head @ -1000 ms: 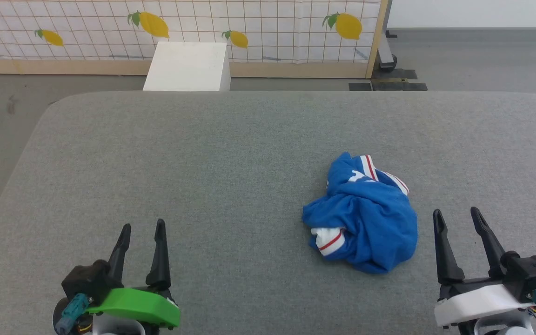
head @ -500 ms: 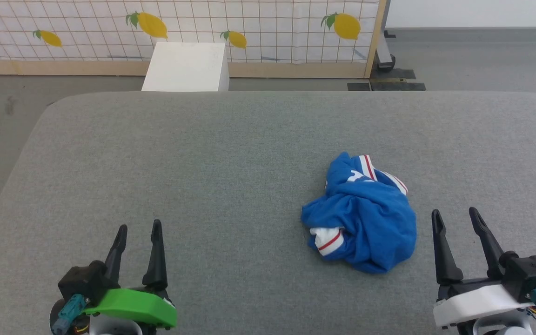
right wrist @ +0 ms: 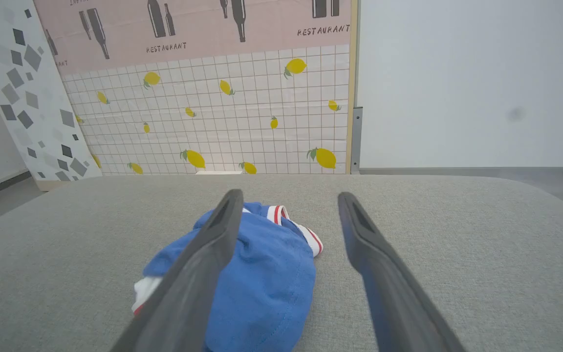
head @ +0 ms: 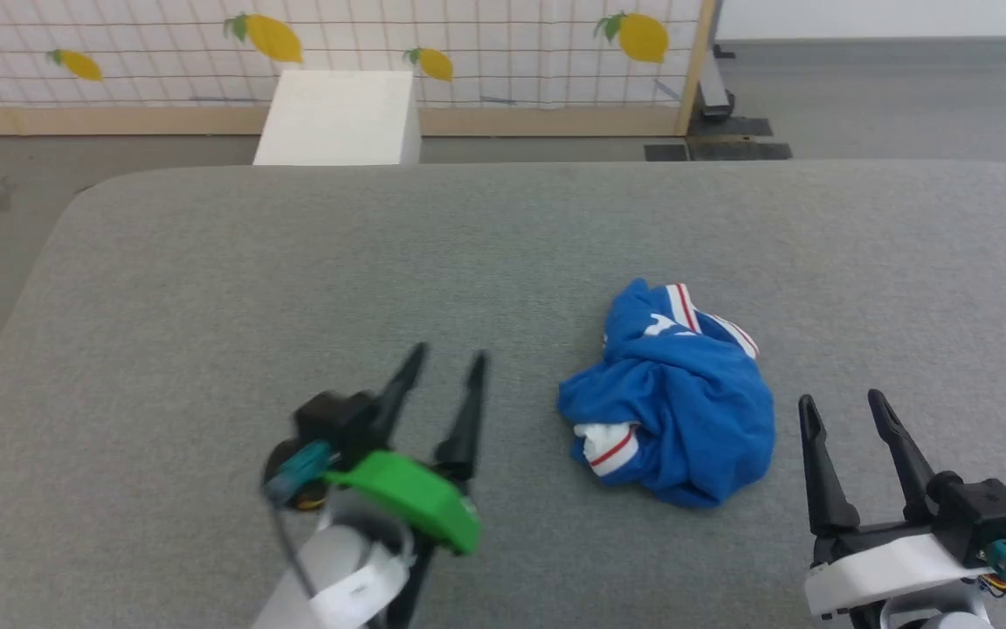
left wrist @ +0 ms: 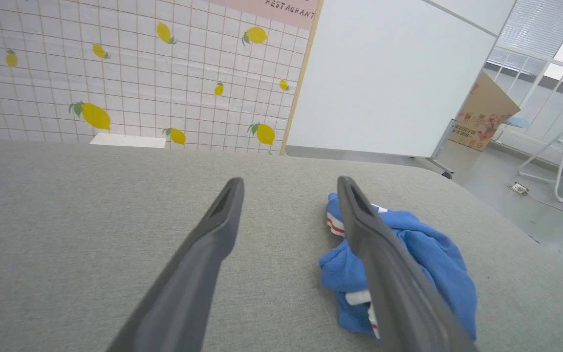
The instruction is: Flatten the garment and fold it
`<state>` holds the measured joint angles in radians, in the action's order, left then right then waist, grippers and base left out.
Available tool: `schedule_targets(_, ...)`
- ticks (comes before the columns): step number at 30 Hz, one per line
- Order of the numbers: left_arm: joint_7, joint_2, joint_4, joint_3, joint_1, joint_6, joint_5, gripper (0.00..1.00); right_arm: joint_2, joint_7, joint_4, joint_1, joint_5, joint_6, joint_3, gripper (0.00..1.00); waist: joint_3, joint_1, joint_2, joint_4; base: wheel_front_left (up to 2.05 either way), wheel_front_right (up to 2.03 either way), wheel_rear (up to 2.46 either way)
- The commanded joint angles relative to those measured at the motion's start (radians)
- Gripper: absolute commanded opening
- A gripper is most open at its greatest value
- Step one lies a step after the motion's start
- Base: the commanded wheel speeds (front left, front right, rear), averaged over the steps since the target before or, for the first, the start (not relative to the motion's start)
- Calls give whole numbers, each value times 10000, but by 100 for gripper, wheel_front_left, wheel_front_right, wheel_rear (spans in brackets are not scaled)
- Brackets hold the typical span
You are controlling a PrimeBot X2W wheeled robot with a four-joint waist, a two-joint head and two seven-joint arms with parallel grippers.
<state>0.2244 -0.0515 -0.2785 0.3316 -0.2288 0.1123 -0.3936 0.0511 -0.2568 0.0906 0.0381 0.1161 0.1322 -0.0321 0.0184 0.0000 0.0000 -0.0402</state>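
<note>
The garment [head: 673, 411] lies crumpled in a heap on the grey padded table [head: 293, 279], right of centre: royal blue with red-and-white striped trim and a bit of white lettering showing. My left gripper [head: 449, 354] hovers open just left of the heap, apart from it. In the left wrist view the garment [left wrist: 428, 254] sits to the right, partly behind the right finger. My right gripper [head: 842, 400] is open at the lower right, close to the heap's right side. The right wrist view shows the garment [right wrist: 267, 269] low and left of centre.
A white box [head: 333, 118] stands on the floor beyond the table's far edge. Behind it is a lemon-print tiled partition [head: 468, 44] with a wooden frame. Bare grey table stretches wide to the left and beyond the garment.
My left gripper has swung right and forward, from the lower left to just beside the heap. The head camera has tipped slightly. The right gripper and the garment have stayed put.
</note>
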Motion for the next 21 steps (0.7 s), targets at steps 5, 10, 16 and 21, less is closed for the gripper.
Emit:
schedule_targets(5, -874, 12, -924, 1473, -1083, -209, -890, 100, -9, -46, 54, -255, 84, -15, 110, 100, 173, 0, 0, -625, 0, 0, 0)
schedule_targets(10, -2208, 12, -1752, 2341, -1560, -697, -1963, 100, -9, -47, 77, -301, 157, -15, 180, 100, 403, 0, 0, -1304, 0, 0, 0)
schedule_targets(16, -3859, 12, -2427, 2636, -1759, -1466, -2857, 100, -9, -48, 29, -330, 249, -15, 172, 100, 687, 0, 0, -2060, 0, 0, 0)
schedule_targets(21, -4448, -30, -2546, 2536, -1845, -1779, -3131, 100, -9, -48, 26, -350, 321, -15, 164, 100, 823, 0, 0, -2476, 0, 0, 0)
